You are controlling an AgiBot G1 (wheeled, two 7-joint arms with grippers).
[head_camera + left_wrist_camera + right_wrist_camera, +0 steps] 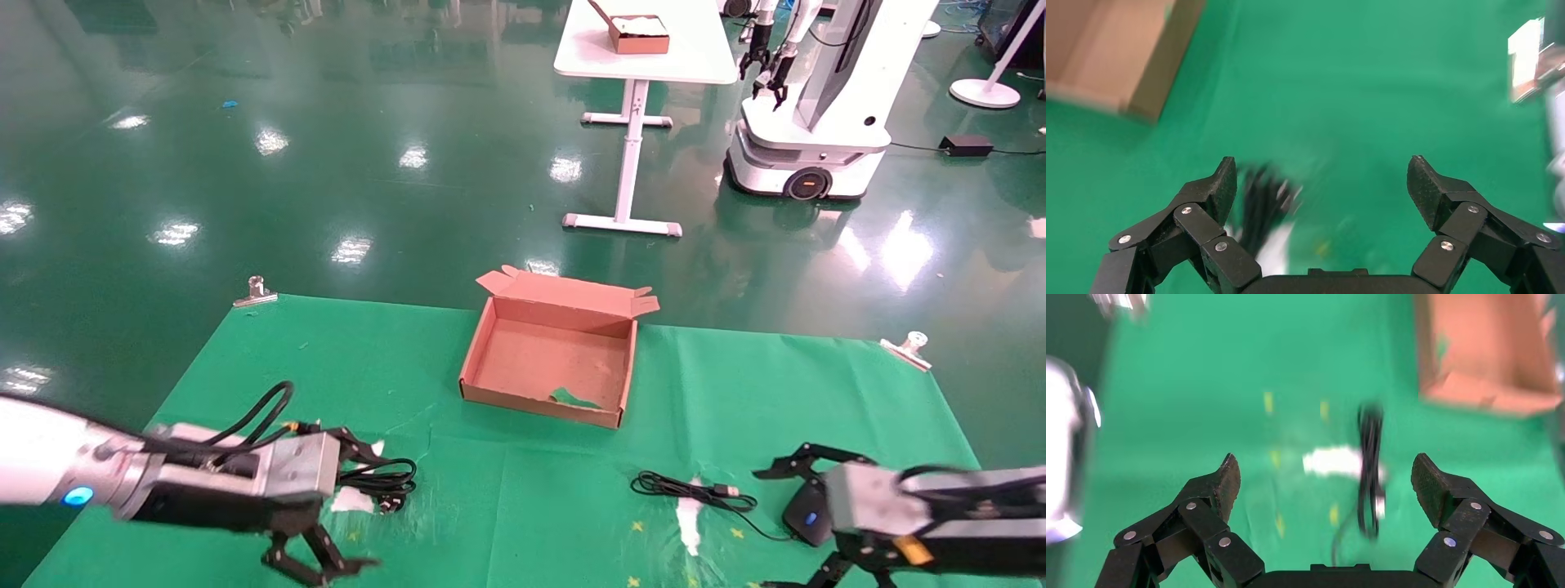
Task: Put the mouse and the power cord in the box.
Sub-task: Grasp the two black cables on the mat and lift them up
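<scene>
The box [549, 359] sits open mid-worktop [735, 408], lid flap folded back. The left gripper [347, 506] reaches low across the near left, jaws spread wide, empty, beside the power cord [380, 482]. The right gripper [788, 527] hovers level at the near right, jaws wide apart near the mouse [805, 513], not touching it.

Green cloth [523, 490] covering table, metal clips [255, 291] sitting at far corners; white table [645, 41] w/ brown box [637, 34] and second robot [817, 106] standing beyond.
</scene>
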